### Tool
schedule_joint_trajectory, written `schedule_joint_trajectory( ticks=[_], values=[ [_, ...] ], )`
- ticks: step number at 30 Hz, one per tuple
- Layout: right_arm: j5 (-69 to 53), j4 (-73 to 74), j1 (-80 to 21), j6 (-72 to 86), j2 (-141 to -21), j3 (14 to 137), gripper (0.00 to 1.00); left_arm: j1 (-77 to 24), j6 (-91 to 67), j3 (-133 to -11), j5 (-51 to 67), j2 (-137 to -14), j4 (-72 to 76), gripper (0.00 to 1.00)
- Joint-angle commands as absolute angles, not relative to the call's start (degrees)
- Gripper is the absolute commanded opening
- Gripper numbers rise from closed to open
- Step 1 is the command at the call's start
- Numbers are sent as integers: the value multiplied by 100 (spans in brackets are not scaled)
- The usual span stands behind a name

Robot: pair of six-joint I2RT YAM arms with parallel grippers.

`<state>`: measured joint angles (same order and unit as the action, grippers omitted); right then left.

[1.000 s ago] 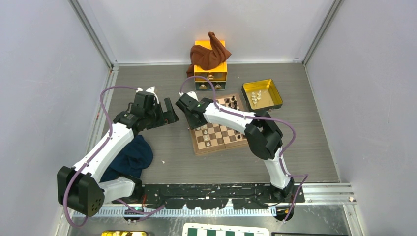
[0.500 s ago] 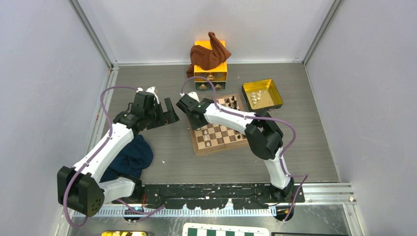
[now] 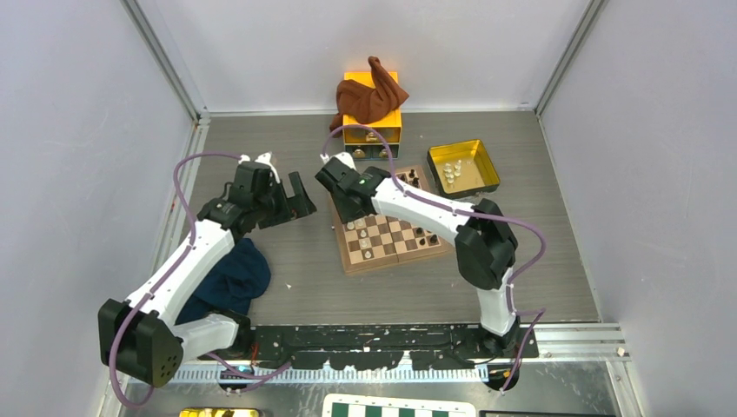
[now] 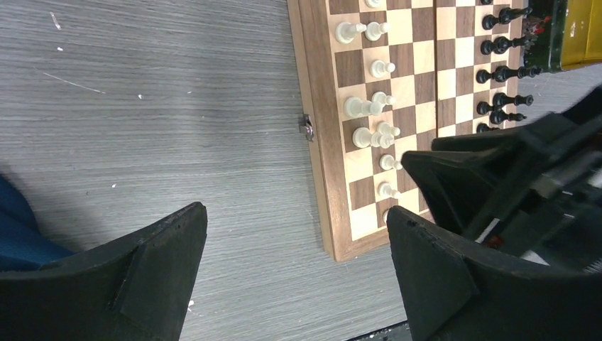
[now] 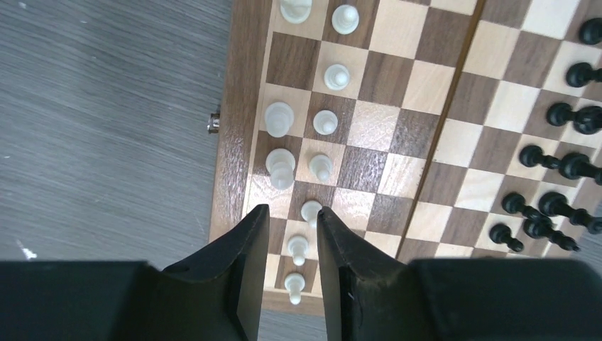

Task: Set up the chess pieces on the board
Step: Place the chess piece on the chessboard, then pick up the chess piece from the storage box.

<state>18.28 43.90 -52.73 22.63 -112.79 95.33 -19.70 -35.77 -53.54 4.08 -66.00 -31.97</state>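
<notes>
The wooden chessboard (image 3: 400, 254) lies mid-table. Cream-white pieces (image 5: 280, 118) stand in two rows along its left side, and dark pieces (image 5: 561, 165) stand along the opposite side. My right gripper (image 5: 292, 212) hovers over the white rows near the board's corner. Its fingers are slightly apart and hold nothing; two white pawns (image 5: 297, 246) show on the board below the gap. In the top view it (image 3: 352, 208) is above the board's far-left part. My left gripper (image 4: 296, 213) is wide open and empty over bare table left of the board (image 4: 312, 92); in the top view it (image 3: 300, 198) is apart from the board.
A yellow tray (image 3: 480, 152) with a few white pieces (image 3: 450, 171) sits at the back right. An orange drawer box (image 3: 387, 122) draped with a brown cloth (image 3: 369, 95) stands behind the board. A blue cloth (image 3: 230, 278) lies at the left. A green-and-white board (image 3: 400, 407) is at the near edge.
My right gripper has shifted slightly right, further over the board's left side, and its elbow has swung right. My left gripper has barely moved and stays open.
</notes>
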Motion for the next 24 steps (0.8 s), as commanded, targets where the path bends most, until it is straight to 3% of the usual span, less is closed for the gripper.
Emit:
schedule_joint_trajectory(
  ticks=[1, 10, 18, 24],
  values=[
    [2066, 4470, -5304, 2166, -10512, 9944, 37, -1934, -3647, -5462, 298, -6340, -3000, 97],
    [2719, 4175, -3782, 1954, -10050, 10078, 38, -1934, -3387, -5929, 262, -6704, -2980, 99],
    [2379, 3750, -2040, 2232, -10174, 9679, 43, -1957, -3237, -6740, 347, -7523, -3059, 98],
    [2142, 3526, -1416, 2385, -10592, 9686, 43, -2076, -3183, -7083, 359, -7947, -3132, 97]
  ],
)
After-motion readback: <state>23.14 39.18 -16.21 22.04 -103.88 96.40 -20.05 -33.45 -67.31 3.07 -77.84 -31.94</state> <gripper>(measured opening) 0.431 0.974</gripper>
